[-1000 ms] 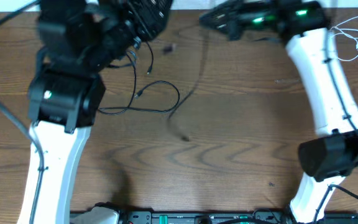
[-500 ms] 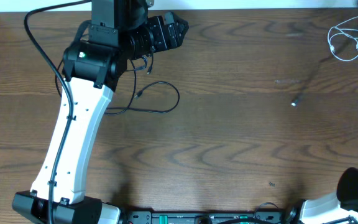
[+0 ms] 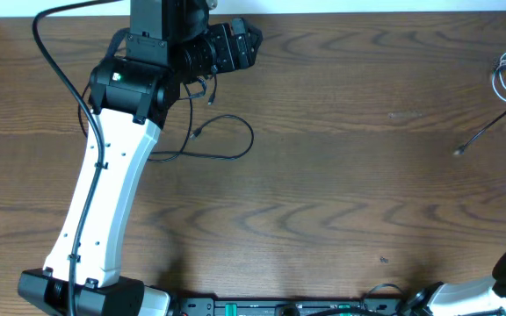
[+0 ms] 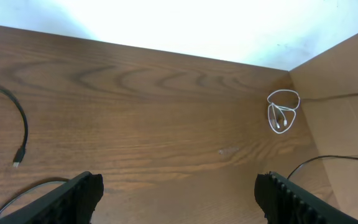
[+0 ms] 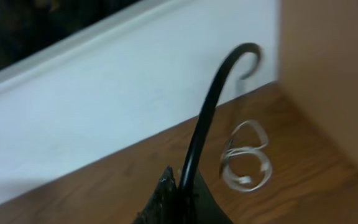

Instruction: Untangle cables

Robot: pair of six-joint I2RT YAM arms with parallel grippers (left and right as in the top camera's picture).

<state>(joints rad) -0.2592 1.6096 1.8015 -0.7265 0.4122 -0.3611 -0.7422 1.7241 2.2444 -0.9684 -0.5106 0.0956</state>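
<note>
Right pincer [image 5: 180, 186] pinching thin black cable [image 5: 206, 112], coiled white cable [image 5: 245, 180]

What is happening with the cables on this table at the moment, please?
This is a cable-untangling job. The right hand is shut on one black cable, near the coiled white cable at the far right. The left hand hangs open and empty beside the other black cable, looped on the left.
</note>
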